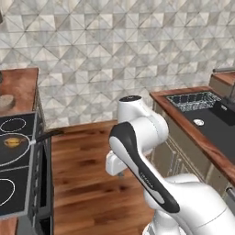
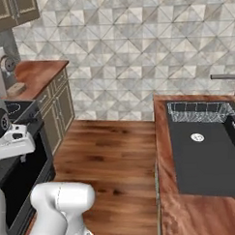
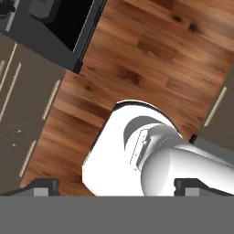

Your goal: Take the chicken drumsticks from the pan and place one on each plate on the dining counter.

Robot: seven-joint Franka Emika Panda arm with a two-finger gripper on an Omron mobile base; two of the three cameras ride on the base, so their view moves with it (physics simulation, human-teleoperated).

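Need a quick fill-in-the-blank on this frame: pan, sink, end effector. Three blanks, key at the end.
1. The pan sits on the ____, its handle toward the room.
2. The wire basket sits in the ____.
3. The end effector points down at the floor with its fingers ____.
4. Two drumsticks lie in the ____.

Missing words: stove; sink; open; pan

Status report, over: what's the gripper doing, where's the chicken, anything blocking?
Gripper open, empty, pointing down over wood floor. Two drumsticks visible in the pan on the stovetop, far left. Nothing seen in the way.
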